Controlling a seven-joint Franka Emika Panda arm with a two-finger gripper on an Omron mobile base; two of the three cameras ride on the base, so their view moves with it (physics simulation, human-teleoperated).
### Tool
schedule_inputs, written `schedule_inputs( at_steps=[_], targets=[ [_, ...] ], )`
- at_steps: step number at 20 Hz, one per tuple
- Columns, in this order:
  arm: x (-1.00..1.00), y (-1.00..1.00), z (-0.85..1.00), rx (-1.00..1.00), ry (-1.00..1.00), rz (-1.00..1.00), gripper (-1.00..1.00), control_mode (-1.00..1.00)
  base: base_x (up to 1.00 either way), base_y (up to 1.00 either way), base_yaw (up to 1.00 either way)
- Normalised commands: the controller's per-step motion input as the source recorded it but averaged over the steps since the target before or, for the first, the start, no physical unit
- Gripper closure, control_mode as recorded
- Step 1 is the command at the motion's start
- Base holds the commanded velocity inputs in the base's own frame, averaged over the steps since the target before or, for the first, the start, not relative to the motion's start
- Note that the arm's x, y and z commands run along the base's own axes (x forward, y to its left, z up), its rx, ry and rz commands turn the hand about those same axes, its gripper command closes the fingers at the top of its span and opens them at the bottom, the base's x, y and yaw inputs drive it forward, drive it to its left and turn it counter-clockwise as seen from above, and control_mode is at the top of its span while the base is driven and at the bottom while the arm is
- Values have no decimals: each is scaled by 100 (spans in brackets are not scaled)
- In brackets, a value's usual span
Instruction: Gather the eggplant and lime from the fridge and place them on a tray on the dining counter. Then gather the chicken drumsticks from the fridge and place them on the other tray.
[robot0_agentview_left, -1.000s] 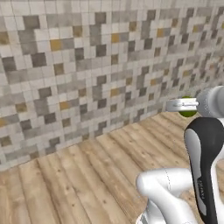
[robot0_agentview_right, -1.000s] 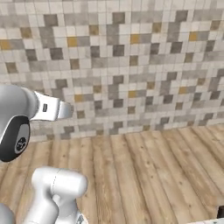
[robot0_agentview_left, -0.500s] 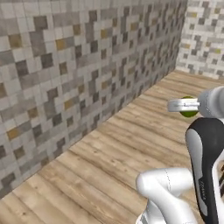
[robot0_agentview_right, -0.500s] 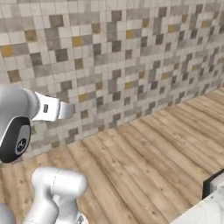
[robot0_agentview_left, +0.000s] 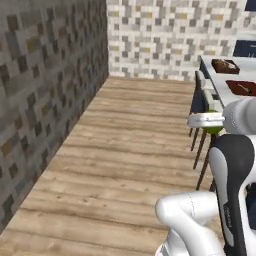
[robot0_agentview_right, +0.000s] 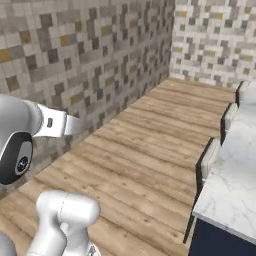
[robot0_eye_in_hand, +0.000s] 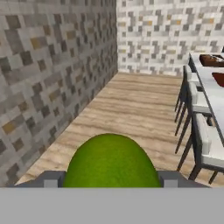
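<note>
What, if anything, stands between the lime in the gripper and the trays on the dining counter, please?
Nothing visible on the counter blocks the trays. The lime sits in the gripper, and a row of chairs lines the counter's near edge.

My base turns, so my whole outlook swings: the mosaic tile wall (robot0_agentview_left: 45, 100) that faced me now runs along my left, and a room corner with a second tiled wall (robot0_agentview_left: 165, 35) comes into sight. A white dining counter (robot0_agentview_right: 235, 175) with chairs (robot0_eye_in_hand: 205, 144) along its edge enters on my right, carrying two trays (robot0_agentview_left: 225, 66) at its far end.
</note>
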Motion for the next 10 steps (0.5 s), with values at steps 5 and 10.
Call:
schedule_inputs(
  at_steps=[5, 10],
  targets=[
    [0, 0, 0, 0, 0, 0, 100, 100, 0, 27, -79],
    [0, 0, 0, 0, 0, 0, 100, 100, 12, 37, -72]
  ],
)
